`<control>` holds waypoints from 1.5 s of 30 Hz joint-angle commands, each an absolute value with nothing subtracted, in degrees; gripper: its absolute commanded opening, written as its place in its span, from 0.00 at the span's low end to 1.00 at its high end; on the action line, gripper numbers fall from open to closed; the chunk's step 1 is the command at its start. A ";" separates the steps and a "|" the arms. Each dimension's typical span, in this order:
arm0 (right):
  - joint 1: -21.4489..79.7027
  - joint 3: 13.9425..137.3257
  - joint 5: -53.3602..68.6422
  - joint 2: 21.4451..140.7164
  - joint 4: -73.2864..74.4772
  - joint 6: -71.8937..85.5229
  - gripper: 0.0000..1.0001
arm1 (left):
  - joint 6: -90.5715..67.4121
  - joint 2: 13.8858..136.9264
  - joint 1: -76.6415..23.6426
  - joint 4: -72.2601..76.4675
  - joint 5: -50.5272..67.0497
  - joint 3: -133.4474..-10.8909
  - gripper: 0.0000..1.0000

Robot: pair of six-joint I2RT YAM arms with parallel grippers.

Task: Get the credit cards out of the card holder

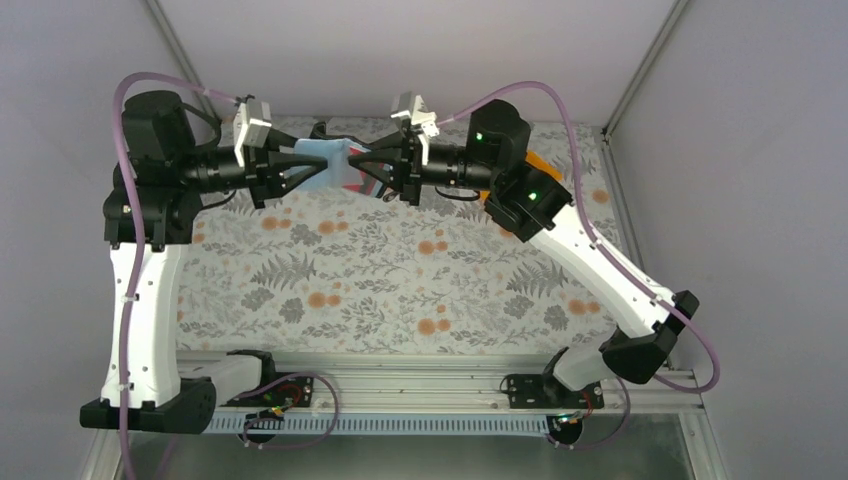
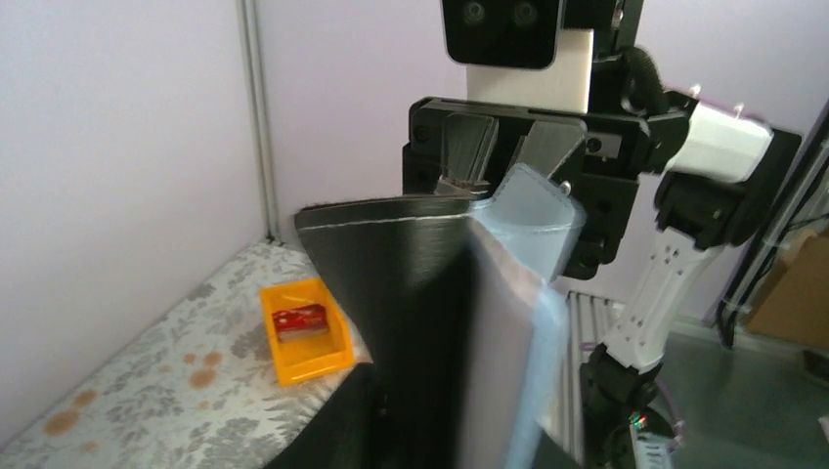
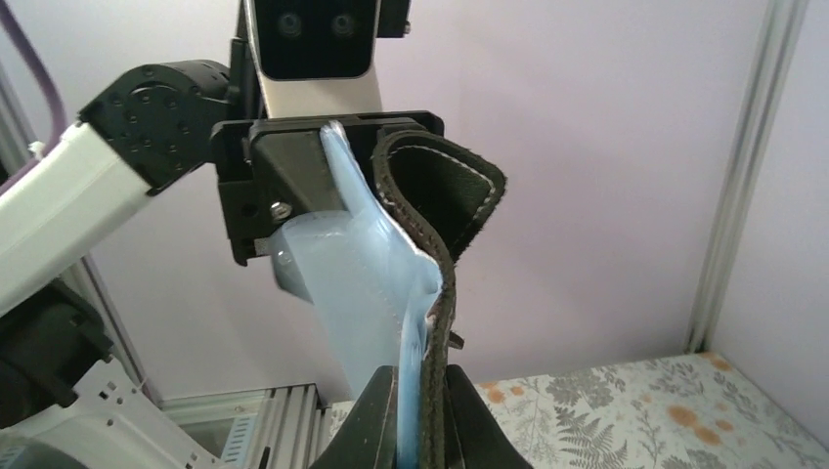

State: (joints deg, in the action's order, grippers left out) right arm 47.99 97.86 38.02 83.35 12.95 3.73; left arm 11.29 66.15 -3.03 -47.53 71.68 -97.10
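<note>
Since a slim wallet gives up little while it lies flat, we have the card holder (image 1: 338,160) lifted clear of the table (image 1: 400,290) and strung between the two arms above its far side; the left pincer (image 1: 312,166) is partly open and opening at one end of the holder, which leaves the other arm as the firm hold; the right pincer (image 3: 422,415) is closed tight from the opposite side, its fingers pinching the black leather edge together with the grey-blue pockets (image 3: 362,283); from that arm's own camera we see the leather flap curling away from the pockets, and this peeling apart is, we think, the point of the hold, since it opens the mouths of the pockets; whether a card sits between those fingers we cannot tell, for no red shows on the holder in either wrist view; one red credit card (image 2: 299,319) lies in the orange bin (image 2: 327,360), which stands on the table toward its far edge, well apart from the holder; we take the bin to be where the cards are meant to go; so we judge the task partly done, and the next pull calls for a slow, straight draw, lest the soft lining stretch or the holder slip from the right grip.
</note>
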 commanded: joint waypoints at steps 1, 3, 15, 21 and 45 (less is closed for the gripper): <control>49.88 100.36 31.91 84.25 14.19 6.07 0.04 | 10.84 66.68 -3.41 -46.84 68.80 -96.34 0.48; 49.91 100.30 29.52 83.95 15.33 6.84 0.04 | 14.70 66.83 -3.36 -49.88 66.67 -98.93 0.70; 49.84 105.38 34.71 86.63 20.24 5.12 0.04 | 18.43 69.93 -5.09 -49.94 61.49 -99.82 0.75; 49.65 103.88 42.33 85.32 22.84 -0.99 0.11 | 19.58 69.29 -5.11 -51.57 66.56 -100.57 0.03; 44.91 88.46 49.69 79.17 4.00 5.94 0.58 | 16.92 69.26 -4.49 -49.94 65.22 -98.49 0.02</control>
